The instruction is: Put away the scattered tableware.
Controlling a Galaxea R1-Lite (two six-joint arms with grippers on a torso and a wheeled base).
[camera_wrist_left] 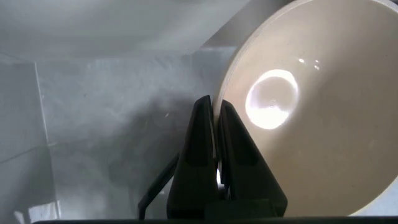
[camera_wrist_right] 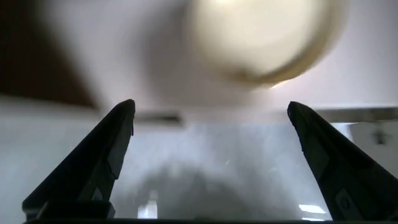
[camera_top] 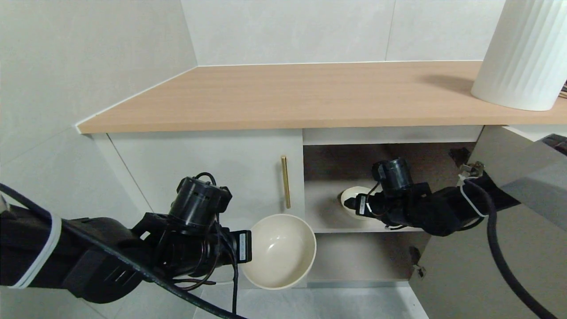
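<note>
Just off the front edge of the cabinet shelf [camera_top: 328,219], the left tool [camera_top: 246,248], clamped only on its rim, may drop the round cream ceramic bowl [camera_top: 280,250]; the right tool [camera_top: 350,203] hangs with fingers apart.

Bowl [camera_top: 279,250] in left gripper [camera_wrist_left: 216,106]: smooth, glossy glaze. Countertop [camera_top: 283,95] above: matt wood grain. Door handle [camera_top: 285,181]: brass-coloured metal.
</note>
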